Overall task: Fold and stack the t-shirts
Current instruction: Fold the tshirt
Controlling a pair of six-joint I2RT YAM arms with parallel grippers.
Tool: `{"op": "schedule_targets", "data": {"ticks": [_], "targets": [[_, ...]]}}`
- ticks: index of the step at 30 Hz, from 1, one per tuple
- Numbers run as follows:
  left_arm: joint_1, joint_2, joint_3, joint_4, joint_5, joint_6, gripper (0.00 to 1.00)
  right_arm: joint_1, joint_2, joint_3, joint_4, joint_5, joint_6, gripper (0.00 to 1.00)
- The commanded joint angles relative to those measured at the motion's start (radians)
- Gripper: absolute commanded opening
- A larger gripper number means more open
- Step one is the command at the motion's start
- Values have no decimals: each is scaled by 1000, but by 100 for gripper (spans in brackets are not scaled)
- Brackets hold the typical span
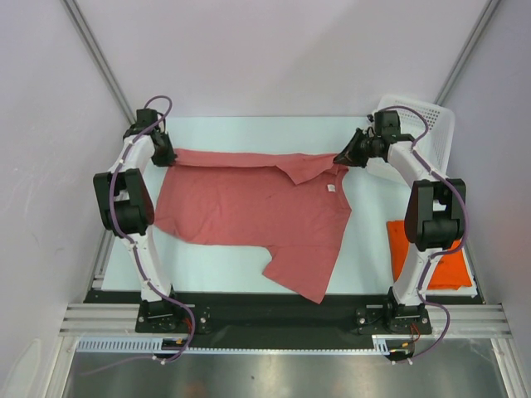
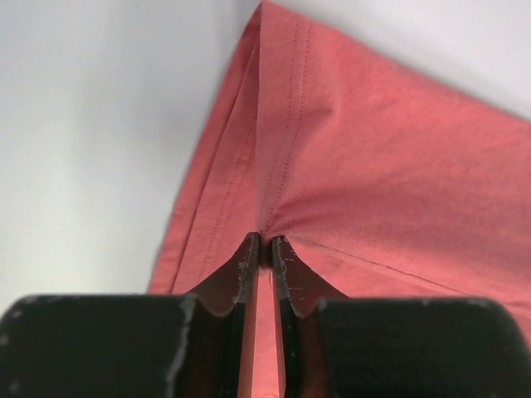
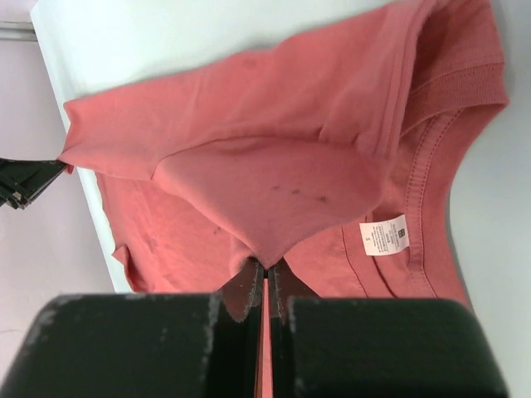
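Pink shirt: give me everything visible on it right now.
The pink shirt is soft dusty-red knit with short sleeves, double-stitched hems, a ribbed collar and a white neck label. It lies spread mostly flat, lightly wrinkled, on the pale table, one sleeve pointing to the near edge. The left end effector pinches its far left corner, the right end effector a far right fold lifted over the collar area. A few dark specks mark that fold.

The pink-red t-shirt [image 1: 249, 207] is matt knit cloth with a ribbed collar. Lower right, the orange t-shirt [image 1: 455, 274] is matt cloth too. My left gripper [image 2: 265, 247] is scuffed matt black plastic. Upper right, the basket [image 1: 431, 116] is white perforated plastic.
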Motion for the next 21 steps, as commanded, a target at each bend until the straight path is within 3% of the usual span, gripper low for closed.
{"op": "schedule_targets", "data": {"ticks": [1,14,17,18,20,21], "targets": [[11,-6,40,-14,-54,80,15,0,-49,-3,-24,-12,-20,0],[-1,41,-6,-32,-5,108,15,18,-12,-30,-53,23,-39,0],[1,16,-44,-32,-3,91,25,20,-17,-41,-85,36,-49,0],[-1,4,-67,-32,-16,77,37,23,-26,-58,-108,38,-60,0],[5,-39,-87,-31,-27,65,46,32,-34,-67,-164,61,-85,0],[8,-56,-101,-31,-75,40,54,35,-43,-63,-186,70,-132,5]]}}
